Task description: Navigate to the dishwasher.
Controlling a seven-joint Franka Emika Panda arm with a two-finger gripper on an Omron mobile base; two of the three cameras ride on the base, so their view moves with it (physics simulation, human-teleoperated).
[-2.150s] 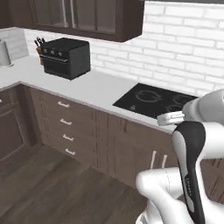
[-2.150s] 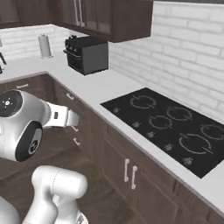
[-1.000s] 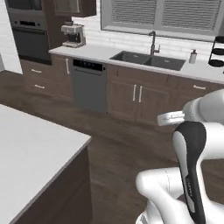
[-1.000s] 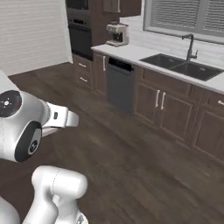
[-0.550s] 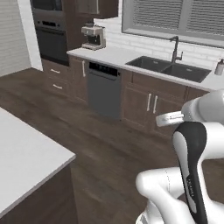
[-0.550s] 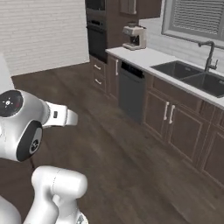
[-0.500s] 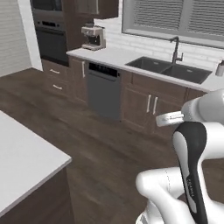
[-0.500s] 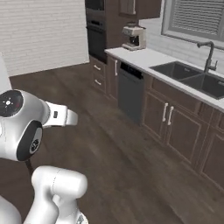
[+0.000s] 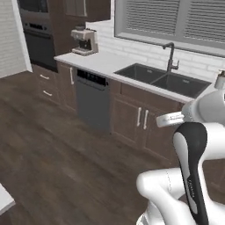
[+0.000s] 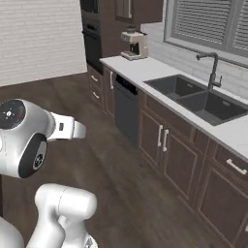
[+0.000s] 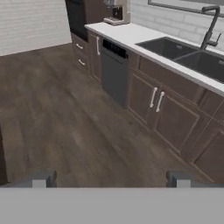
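Note:
The dishwasher (image 9: 92, 103) is a grey metal panel with a black control strip along its top, set under the white counter between brown cabinet doors. It stands closed left of the sink, a stretch of wooden floor away from me. It also appears in the right base view as the dishwasher (image 10: 127, 112) and in the hand view as the dishwasher (image 11: 114, 73), above centre. My gripper (image 11: 111, 179) hangs in the air over the floor, open, with nothing between its fingertips (image 11: 43, 178).
A double sink (image 9: 165, 79) with a dark faucet (image 9: 170, 55) lies right of the dishwasher. A coffee machine (image 9: 84, 41) stands on the counter (image 9: 105, 61) left of it, with a dark wall oven (image 9: 39, 41) beyond. An island corner (image 9: 4, 200) is at lower left. Open wooden floor (image 9: 66, 162) lies ahead.
The base has driven and turned: the view went from the stove corner to the sink counter, and the dishwasher now appears larger and nearer. The arm holds the same pose.

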